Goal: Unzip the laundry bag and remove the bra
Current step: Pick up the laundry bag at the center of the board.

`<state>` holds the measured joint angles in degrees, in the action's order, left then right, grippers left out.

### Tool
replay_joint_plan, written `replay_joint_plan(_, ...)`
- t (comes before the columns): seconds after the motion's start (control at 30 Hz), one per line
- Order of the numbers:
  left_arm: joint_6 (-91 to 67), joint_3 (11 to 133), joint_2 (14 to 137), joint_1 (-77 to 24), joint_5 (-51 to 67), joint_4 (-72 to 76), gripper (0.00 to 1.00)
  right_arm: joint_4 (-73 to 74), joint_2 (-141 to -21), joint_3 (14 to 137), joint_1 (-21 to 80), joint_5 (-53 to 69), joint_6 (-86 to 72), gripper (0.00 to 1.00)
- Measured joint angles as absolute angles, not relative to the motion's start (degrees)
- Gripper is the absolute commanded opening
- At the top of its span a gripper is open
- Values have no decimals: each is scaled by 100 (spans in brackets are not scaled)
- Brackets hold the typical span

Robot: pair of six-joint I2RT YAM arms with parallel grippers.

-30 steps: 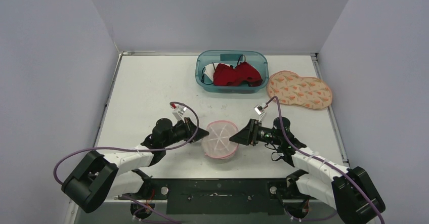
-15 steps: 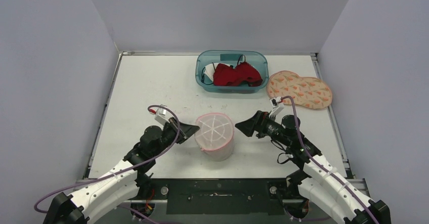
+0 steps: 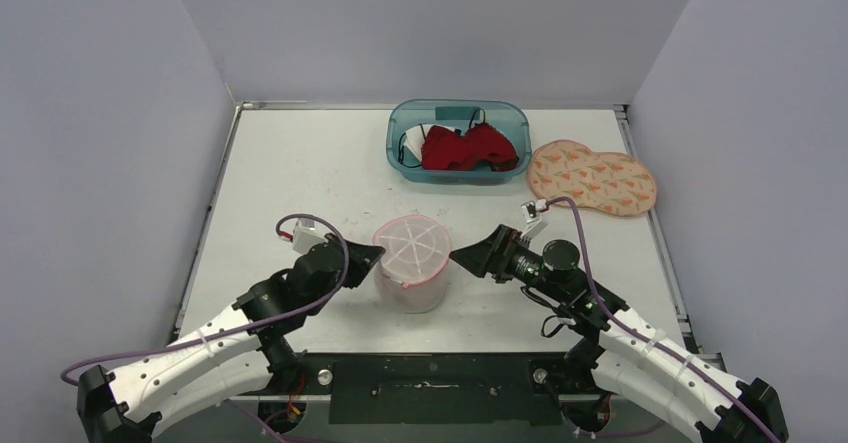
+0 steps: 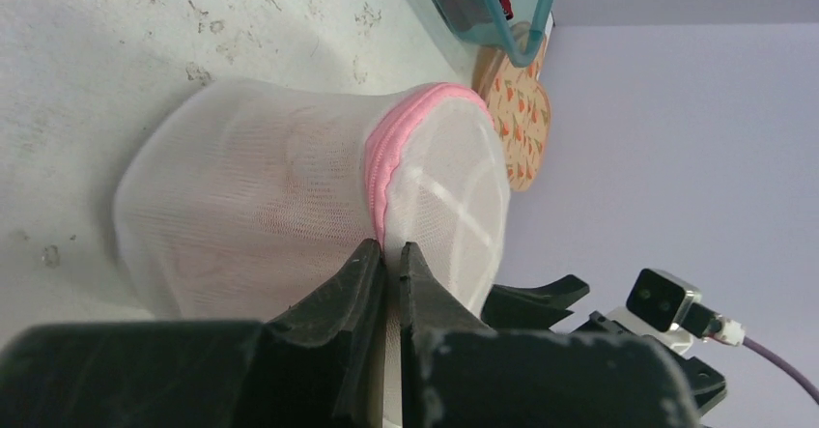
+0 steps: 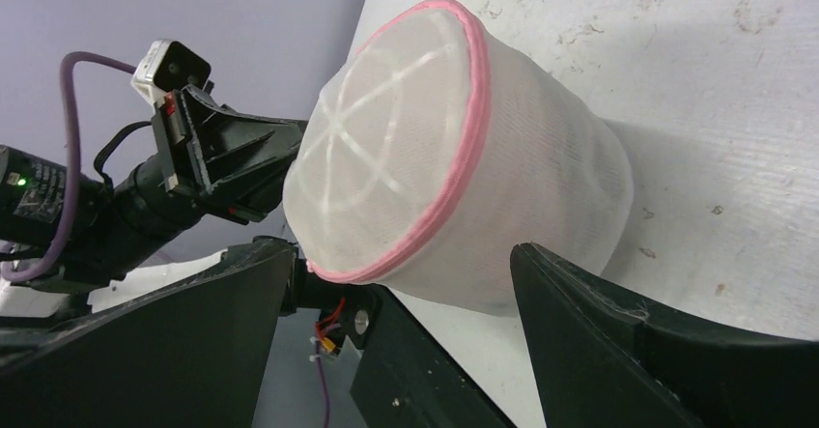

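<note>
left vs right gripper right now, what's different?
The left gripper is shut, pinching the laundry bag at its pink zipper seam; the right gripper is open, holding nothing. The left one touches the bag; the right one's jaws stand wide apart. Both point at the bag from opposite sides.

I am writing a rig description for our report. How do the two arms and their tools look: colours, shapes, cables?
The left arm and the right arm have white shells with black joints. The left tool and the right tool are black, with wedge-shaped fingers. A purple cable runs along each arm to a small white connector.
</note>
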<state>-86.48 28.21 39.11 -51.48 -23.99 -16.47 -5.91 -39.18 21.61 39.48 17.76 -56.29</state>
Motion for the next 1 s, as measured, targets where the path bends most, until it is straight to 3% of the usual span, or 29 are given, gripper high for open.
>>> replay_joint_plan(0.37,-9487,4348,4591,-5339,-2985,-3573,0,-1170,-4289,2152,4187,1612,-6023,84)
replay_joint_plan(0.73,-10031,5592,5155,-5612,-3691,-5033,0,-1636,-4609,2349,6248,268,-4515,82)
replay_joint_plan(1.0,-10051,7470,6296,-6108,-4967,-6845,0,-2867,-5092,2257,6416,-331,-4016,83)
